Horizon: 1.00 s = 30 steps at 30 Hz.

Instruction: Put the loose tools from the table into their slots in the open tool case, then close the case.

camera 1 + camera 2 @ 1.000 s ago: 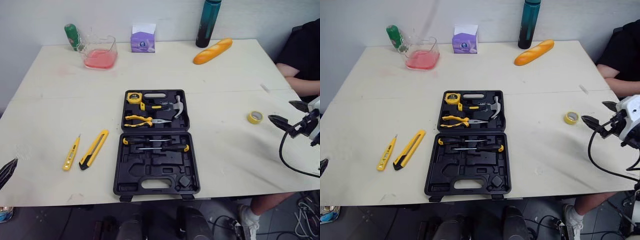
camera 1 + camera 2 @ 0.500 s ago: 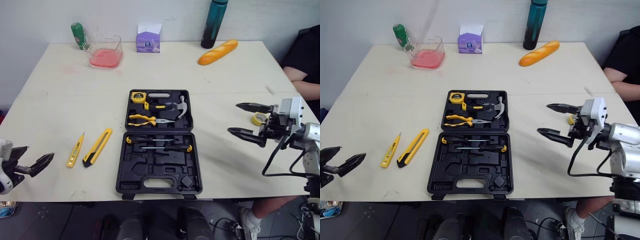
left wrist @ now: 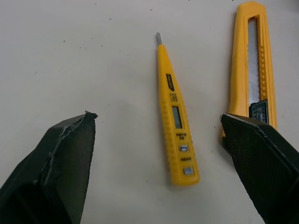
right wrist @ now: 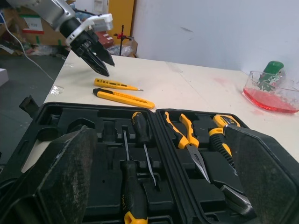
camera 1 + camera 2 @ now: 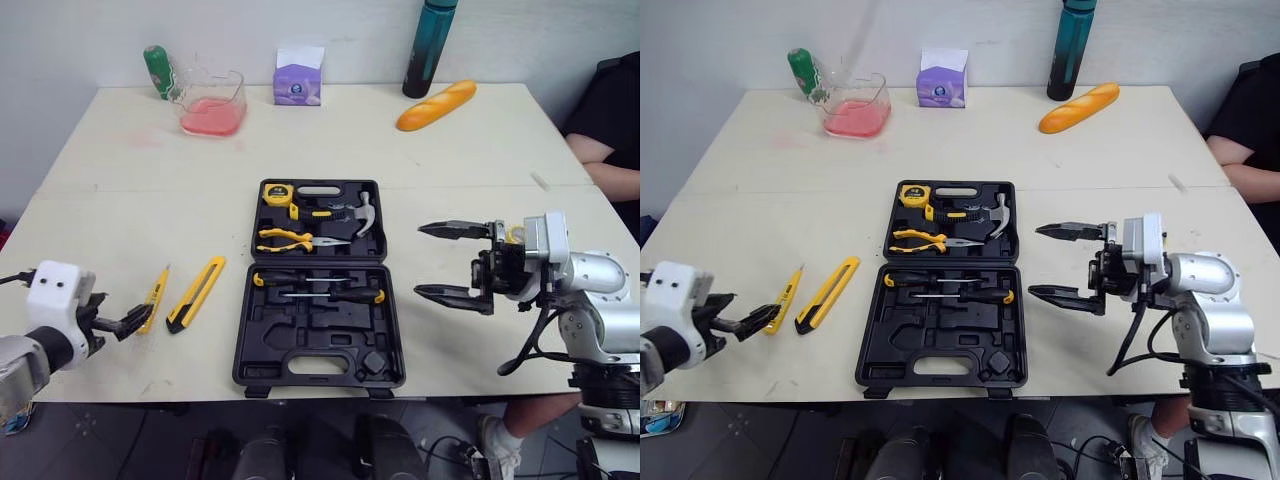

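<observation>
- Tool case (image 5: 320,332) lies open and flat on the surface (image 5: 120,190), lid half on the far side.
- Lid half holds a tape measure (image 5: 274,194), hammer (image 5: 348,212) and pliers (image 5: 290,240).
- Base half holds two screwdrivers (image 5: 322,291) along its far edge. The other slots in it are bare.
- Voltage tester (image 5: 152,300) lies loose on the surface, left of the case, tip pointing away from the robot.
- Utility knife (image 5: 195,294) lies loose between the tester and the case, parallel to the tester, touching neither.
- Left gripper (image 5: 135,321) is low, left of the case, at the tester's near end. Its fingers are spread and hold nothing.
- In the left wrist view the tester lies in the gap ahead of the fingers, with the knife's butt by one fingertip. Contact cannot be told.
- Right gripper (image 5: 418,260) is above the surface just right of the case, pointing toward it. Its fingers are spread wide and hold nothing.
- Yellow tape roll (image 5: 514,234) is right of the case, mostly hidden behind the right gripper.
- Beyond the case, from the left: green bottle (image 5: 156,72), clear jug of pink liquid (image 5: 212,103), purple box (image 5: 298,78), dark bottle (image 5: 423,48), bread loaf (image 5: 436,104).
- A person's arm (image 5: 603,148) is at the surface's edge, far right of the case.
</observation>
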### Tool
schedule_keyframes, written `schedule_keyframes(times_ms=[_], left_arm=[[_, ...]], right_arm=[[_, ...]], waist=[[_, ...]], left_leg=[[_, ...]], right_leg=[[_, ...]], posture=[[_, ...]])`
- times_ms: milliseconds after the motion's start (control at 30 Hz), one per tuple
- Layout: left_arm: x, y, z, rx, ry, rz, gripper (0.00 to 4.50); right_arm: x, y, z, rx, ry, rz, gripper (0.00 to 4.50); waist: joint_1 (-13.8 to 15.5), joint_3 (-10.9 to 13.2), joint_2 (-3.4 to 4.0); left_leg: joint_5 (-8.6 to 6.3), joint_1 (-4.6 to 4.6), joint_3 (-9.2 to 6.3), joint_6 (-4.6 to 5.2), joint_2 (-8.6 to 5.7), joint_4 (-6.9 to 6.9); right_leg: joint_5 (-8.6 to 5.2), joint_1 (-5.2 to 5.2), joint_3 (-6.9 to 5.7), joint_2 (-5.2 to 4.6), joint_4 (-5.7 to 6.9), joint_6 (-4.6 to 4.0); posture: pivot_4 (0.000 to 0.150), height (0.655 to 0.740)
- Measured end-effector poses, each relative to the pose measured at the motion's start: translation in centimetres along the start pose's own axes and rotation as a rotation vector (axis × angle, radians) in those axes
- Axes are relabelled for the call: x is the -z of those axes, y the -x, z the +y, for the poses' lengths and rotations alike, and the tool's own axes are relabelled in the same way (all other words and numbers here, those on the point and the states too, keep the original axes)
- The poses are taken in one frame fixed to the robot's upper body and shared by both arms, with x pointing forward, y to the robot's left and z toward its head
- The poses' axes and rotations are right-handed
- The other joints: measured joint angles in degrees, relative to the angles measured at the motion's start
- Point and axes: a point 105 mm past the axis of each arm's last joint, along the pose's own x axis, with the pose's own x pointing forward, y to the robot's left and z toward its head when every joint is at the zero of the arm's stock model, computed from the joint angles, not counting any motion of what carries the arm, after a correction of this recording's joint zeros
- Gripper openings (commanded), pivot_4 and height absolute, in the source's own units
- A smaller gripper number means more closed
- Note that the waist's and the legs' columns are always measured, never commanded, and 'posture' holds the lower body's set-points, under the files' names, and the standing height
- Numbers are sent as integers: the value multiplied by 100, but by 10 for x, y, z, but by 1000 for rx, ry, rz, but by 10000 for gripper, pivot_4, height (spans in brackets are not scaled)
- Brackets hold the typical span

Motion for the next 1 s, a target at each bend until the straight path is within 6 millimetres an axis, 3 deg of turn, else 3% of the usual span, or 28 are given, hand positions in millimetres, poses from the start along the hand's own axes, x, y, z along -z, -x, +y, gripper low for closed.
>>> schedule_keyframes(times_ms=[467, 1000], left_arm=[[2, -33, -4, 9, 14, 17, 45000], [14, -37, -9, 0, 47, 34, 45000]], right_arm=[[-7, -13, 1, 17, 12, -4, 44811], [-14, -24, 0, -3, 7, -4, 44811]], waist=[[2, -2, -5], [1, -4, -7]], left_leg=[[3, 0, 3, 1, -1, 1], [5, 6, 4, 1, -2, 1]], right_leg=[[0, -1, -20, 4, 1, 0], [0, 0, -23, 0, 6, 1]], posture=[[1500, 7400], [1500, 7400]])
